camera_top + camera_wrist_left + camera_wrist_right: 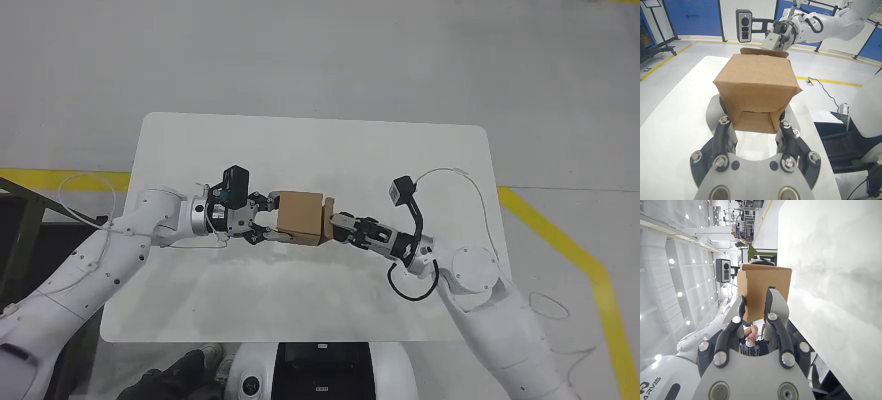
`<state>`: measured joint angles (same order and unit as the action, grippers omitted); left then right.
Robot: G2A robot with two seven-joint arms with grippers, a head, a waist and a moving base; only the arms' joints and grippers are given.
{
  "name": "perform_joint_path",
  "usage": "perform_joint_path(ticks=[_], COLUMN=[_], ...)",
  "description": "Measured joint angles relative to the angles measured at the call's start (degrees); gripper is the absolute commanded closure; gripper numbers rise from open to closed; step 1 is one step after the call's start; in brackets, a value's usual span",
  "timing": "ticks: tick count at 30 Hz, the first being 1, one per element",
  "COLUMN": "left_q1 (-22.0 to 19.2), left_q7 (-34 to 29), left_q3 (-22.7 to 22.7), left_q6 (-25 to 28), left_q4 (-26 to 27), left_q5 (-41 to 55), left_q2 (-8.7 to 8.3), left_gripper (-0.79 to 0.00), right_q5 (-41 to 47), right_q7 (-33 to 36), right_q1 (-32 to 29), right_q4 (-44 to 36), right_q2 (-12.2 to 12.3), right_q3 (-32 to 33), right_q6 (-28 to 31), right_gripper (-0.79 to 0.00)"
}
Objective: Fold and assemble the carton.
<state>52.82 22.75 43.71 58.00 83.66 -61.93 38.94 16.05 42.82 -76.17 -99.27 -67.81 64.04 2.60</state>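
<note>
The carton (755, 75) hides the fingertips of my left gripper (753, 113) and most of the right gripper (773, 47) beyond it. From the top, at the carton's 3 o'clock end, I can't tell whether that gripper clamps it.

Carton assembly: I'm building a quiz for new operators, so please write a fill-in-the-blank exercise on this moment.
1. The brown carton is made of ____.
2. It is flanked by ____ grippers: the left gripper at one end and the right gripper at the other.
3. Below it is a ____ table.

Missing words: cardboard; two; white.
</note>
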Motion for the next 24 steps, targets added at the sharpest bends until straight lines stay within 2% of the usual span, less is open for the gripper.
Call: perform_joint_path(ticks=[24], left_q1=[1.5], left_q7=[2.2], left_q3=[1.7], left_q6=[0.0], left_q4=[0.7], left_q5=[-1.1], left_q2=[0.11], left_gripper=[-0.505], right_q5=[-0.2], right_q7=[-2.3], right_q1=[0.2], right_q4=[-0.1], right_q2=[0.0], right_q3=[-0.2], right_q6=[-0.9], right_gripper=[-0.157])
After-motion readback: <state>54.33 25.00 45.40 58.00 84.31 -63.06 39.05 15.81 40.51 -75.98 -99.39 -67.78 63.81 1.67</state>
